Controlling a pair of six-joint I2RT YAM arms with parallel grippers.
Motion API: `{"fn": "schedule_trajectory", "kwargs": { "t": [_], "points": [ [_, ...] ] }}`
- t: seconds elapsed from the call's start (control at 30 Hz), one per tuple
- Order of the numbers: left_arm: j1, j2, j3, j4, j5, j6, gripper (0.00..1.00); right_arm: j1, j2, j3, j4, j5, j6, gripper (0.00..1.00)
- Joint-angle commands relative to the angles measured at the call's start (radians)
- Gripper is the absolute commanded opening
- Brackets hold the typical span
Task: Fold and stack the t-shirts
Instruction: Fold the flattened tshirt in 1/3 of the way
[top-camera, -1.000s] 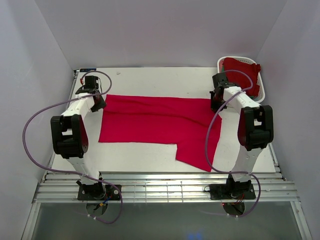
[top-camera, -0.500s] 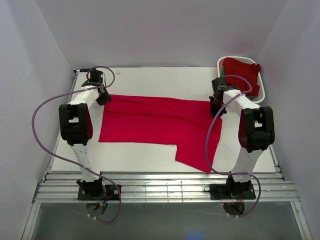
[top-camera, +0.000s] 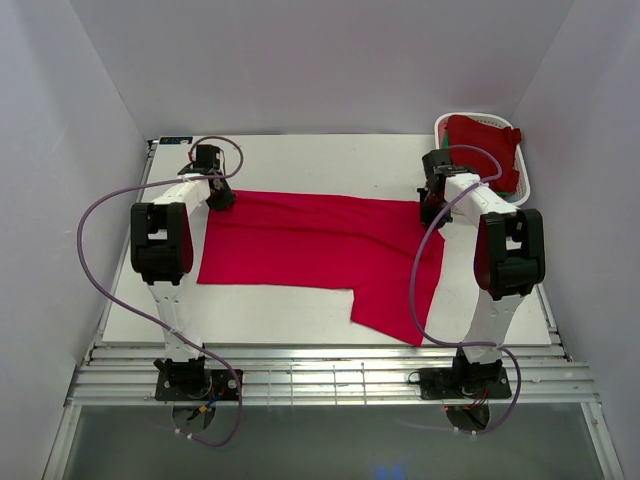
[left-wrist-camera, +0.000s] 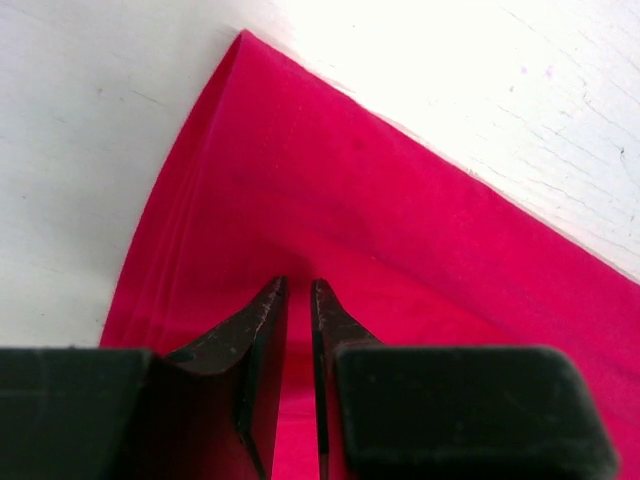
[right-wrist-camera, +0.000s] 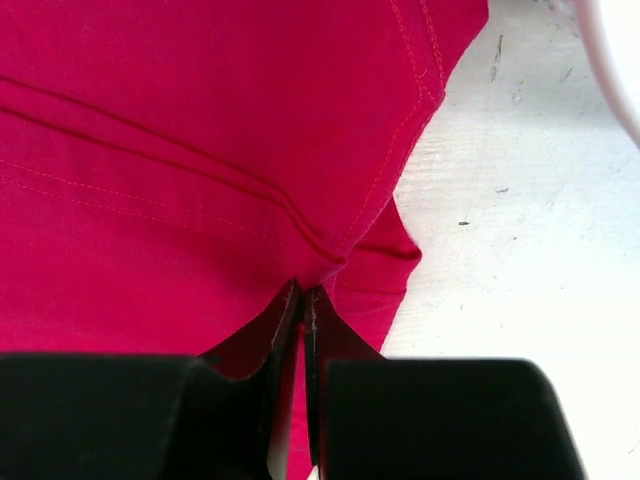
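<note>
A crimson t-shirt lies spread flat across the table, with one flap reaching toward the near edge at the right. My left gripper is at its far left corner. In the left wrist view the left gripper hovers over the layered cloth, its jaws a narrow slit apart with red showing through and no fold visibly pinched. My right gripper is at the shirt's far right edge. In the right wrist view the right gripper is shut on a puckered fold of the stitched cloth.
A white slotted basket stands at the far right corner with dark red t-shirts heaped in it. White walls close in on the left, back and right. Purple cables loop off both arms. Bare tabletop lies right of the shirt's edge.
My left arm has swung right and farther back onto the shirt's far left corner, and its jaws have narrowed. The right arm and the shirt have hardly moved.
</note>
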Motion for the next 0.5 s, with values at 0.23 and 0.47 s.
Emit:
{"fn": "schedule_trajectory", "kwargs": {
  "t": [0.23, 0.47],
  "points": [
    [-0.005, 0.005, -0.004, -0.021, -0.091, 0.0, 0.24, 0.003, -0.09, -0.008, -0.048, 0.062, -0.032, 0.08],
    [-0.005, 0.019, -0.004, -0.03, -0.097, 0.006, 0.24, 0.003, -0.121, -0.025, -0.066, 0.086, -0.03, 0.08]
  ]
}}
